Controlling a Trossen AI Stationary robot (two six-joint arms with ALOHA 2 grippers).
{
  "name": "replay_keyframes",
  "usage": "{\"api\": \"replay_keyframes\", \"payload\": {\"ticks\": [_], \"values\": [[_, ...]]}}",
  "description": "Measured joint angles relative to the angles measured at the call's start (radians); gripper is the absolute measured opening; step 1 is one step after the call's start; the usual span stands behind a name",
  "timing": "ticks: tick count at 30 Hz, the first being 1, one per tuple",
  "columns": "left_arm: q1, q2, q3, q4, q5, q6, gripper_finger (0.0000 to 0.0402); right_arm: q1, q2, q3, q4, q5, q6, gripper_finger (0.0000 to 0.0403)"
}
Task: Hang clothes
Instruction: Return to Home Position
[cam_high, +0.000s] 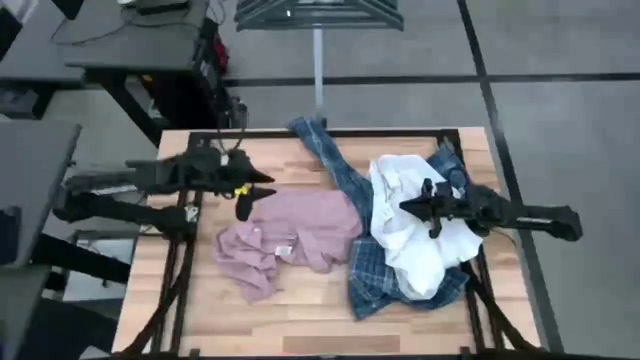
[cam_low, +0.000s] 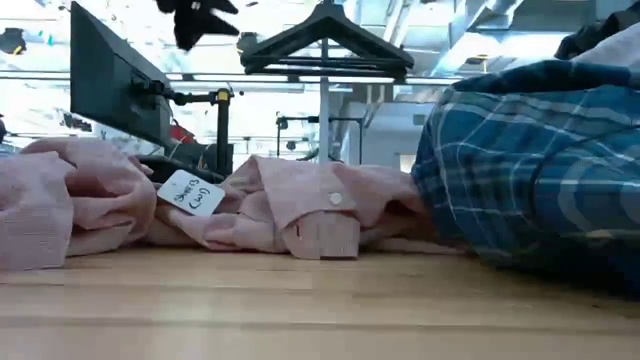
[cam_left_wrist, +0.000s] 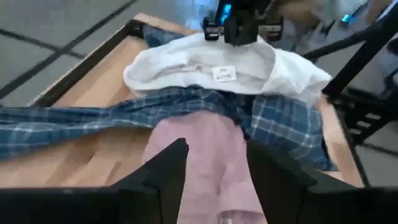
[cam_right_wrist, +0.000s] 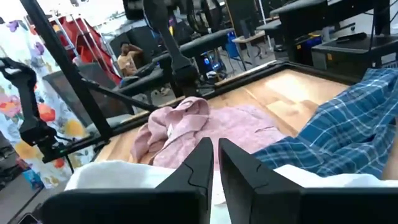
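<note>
Soft pink shirt (cam_high: 300, 225), white shirt (cam_high: 410, 250) and plaid shirt (cam_high: 372, 275) lie crumpled; left fingers (cam_left_wrist: 165, 174) spread, right fingers (cam_right_wrist: 193, 171) together.

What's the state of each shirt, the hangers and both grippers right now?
Pink shirt: crumpled on the table, unhung.
Plaid shirt: on the table, under the white shirt.
White shirt: heaped on the plaid shirt.
Hangers: on the rack, empty.
Left gripper: open, empty, near the pink shirt.
Right gripper: shut, empty, over the white shirt.
</note>
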Motion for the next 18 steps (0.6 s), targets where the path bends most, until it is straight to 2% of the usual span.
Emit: {"api": "replay_keyframes", "payload": {"ticks": [4,8,12,18], "values": [[0.000,-0.132,-0.210,0.143,-0.001,-0.021,0.0153,0.000,0.000,0.000,0.000,0.000,0.000,0.0015],[0.000,-0.272,-0.358,0.154,-0.005,-0.025,0.0153,0.000,0.000,0.000,0.000,-0.002,0.000,0.0015],[0.000,-0.417,-0.473,0.175,-0.040,-0.043,0.0153,0.000,0.000,-0.001,0.000,-0.002,0.000,0.0015],[0.000,-0.632,-0.578,0.250,-0.043,-0.007,0.0153,0.000,0.000,-0.001,0.000,-0.003,0.000,0.0015]]}}
